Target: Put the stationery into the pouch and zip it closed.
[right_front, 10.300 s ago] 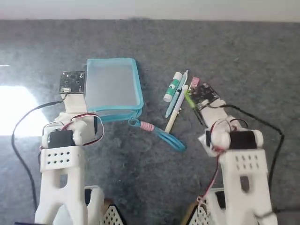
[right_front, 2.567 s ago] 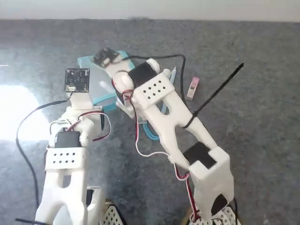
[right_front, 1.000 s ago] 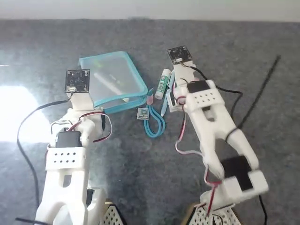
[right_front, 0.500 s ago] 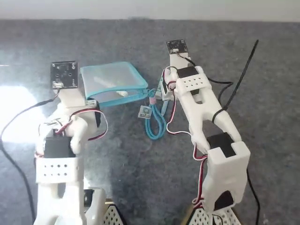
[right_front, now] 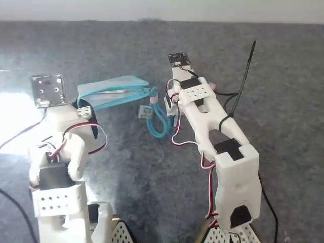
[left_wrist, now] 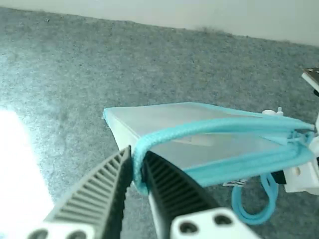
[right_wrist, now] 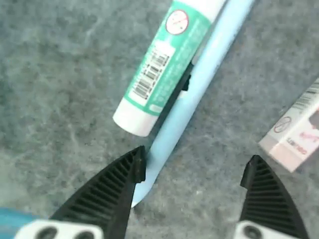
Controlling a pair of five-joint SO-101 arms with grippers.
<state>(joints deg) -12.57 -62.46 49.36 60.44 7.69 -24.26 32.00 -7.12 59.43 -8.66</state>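
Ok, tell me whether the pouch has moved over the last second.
Yes. The pouch has shifted left toward the bright patch, its edge lifted by the left end effector.

Looks steeply down in the high view, from above and behind the two arm bases, taking in the grey table (right_front: 283, 61) out to its far edge. From the left wrist, sits well above the table and close behind the left gripper (left_wrist: 135, 160), facing far and right along the pouch (left_wrist: 199, 132) — the same pouch seen from above. From the right wrist, points nearly straight down, very near the glue stick (right_wrist: 162, 64) and pen (right_wrist: 192, 99).
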